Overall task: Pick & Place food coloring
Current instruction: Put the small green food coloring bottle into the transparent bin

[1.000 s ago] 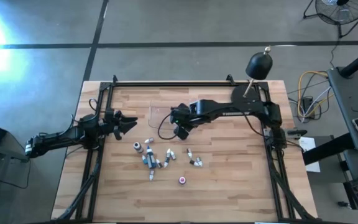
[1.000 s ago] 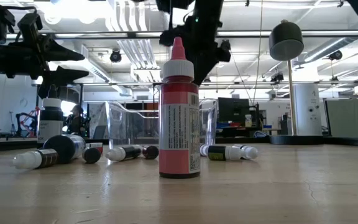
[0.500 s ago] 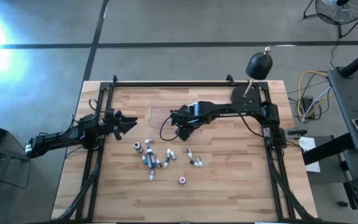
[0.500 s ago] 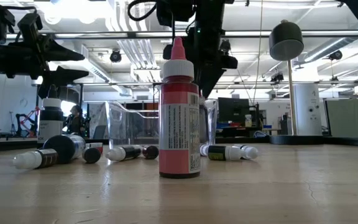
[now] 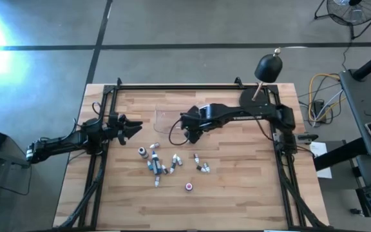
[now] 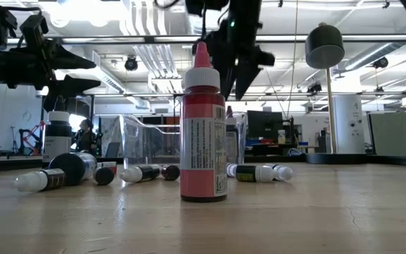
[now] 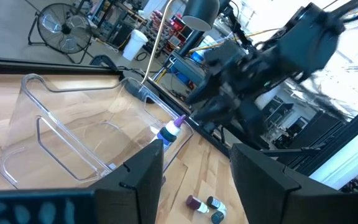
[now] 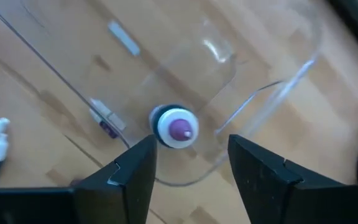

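Your left gripper [image 5: 136, 128] hangs spread and empty at the surface's [image 5: 237, 193] left; loose food coloring bottles [image 5: 156, 166] lie mid-surface; your right gripper [image 8: 188, 158], fingers parted, hovers over a purple-capped bottle [image 8: 175, 126] standing in the clear tray [image 8: 253, 74].

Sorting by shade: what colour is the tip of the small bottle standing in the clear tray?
Purple tip on the small blue-bodied bottle inside the clear plastic tray; best seen in the right wrist view.
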You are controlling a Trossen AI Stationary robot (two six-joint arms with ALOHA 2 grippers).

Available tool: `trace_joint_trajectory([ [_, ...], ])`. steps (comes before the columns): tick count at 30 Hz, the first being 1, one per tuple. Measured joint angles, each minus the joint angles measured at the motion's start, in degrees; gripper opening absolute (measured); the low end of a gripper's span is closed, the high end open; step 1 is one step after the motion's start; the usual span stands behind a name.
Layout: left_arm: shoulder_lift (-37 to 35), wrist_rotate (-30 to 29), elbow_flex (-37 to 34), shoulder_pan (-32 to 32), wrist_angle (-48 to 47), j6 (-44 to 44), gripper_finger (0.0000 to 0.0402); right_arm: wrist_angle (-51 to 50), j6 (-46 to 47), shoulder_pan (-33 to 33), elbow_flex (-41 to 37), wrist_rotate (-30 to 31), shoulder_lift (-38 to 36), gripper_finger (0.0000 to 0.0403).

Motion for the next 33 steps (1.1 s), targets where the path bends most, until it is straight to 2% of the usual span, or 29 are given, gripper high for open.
trace_joint_trajectory([
  [6,0.0,0.0,0.0,0.0,0.0,0.0,0.0161,-1.9,-0.1,1.0,-0.5,-0.8,-6.4,0.0197],
  [12,0.0,0.0,0.0,0.0,0.0,0.0,0.0161,-3.8,4.0,1.5,-6.6,-19.6,-9.5,0.0196],
  [15,0.0,0.0,0.0,0.0,0.0,0.0,0.0161,-2.9,6.4,3.3,-10.8,-24.8,-8.9,0.0196],
  [25,0.2,0.0,0.0,0.0,0.0,0.0,0.0161,17.6,19.3,8.9,-23.2,-27.1,-6.6,0.0196],
  [33,0.3,0.0,0.0,0.0,0.0,0.0,0.0161,21.6,28.0,11.9,-29.2,-25.3,-6.5,0.0196],
])
